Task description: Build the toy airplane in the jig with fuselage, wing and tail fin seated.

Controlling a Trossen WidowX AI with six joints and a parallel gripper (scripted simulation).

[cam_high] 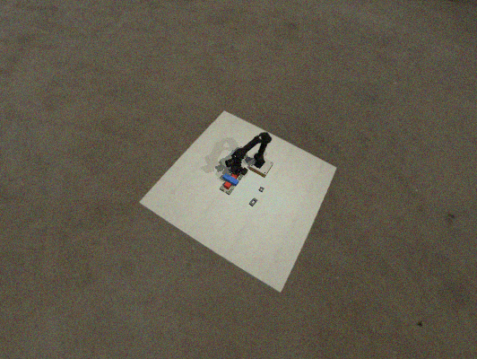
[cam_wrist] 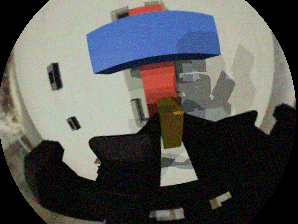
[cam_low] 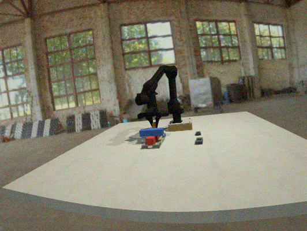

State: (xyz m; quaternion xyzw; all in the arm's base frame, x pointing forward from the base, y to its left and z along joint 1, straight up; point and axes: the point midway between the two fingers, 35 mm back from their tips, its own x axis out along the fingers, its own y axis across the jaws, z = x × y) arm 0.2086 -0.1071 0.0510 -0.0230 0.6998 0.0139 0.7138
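Yellow fin [cam_low: 154, 125] [cam_wrist: 171, 125] is in the claw [cam_high: 238, 174] [cam_low: 153, 126] [cam_wrist: 165, 115], gripped. Tail-fin step, likely; next: line the tab up with the tail socket, lower, release. Ahead of the claw: red blocky fuselage [cam_high: 228, 185] [cam_low: 150, 140] [cam_wrist: 159, 82] in the grey cradle [cam_high: 229, 192] [cam_low: 145, 147] [cam_wrist: 138, 109], smooth blue slab wing [cam_high: 230, 179] [cam_low: 151, 132] [cam_wrist: 152, 40] across it. Matte pale tabletop [cam_high: 206, 202] [cam_low: 144, 179] [cam_wrist: 107, 110] beneath.

It looks like an old factory hall. Tall multi-pane windows [cam_low: 149, 43] pierce worn brick walls [cam_low: 184, 32].

Tail socket [cam_wrist: 154, 111] hidden from view.
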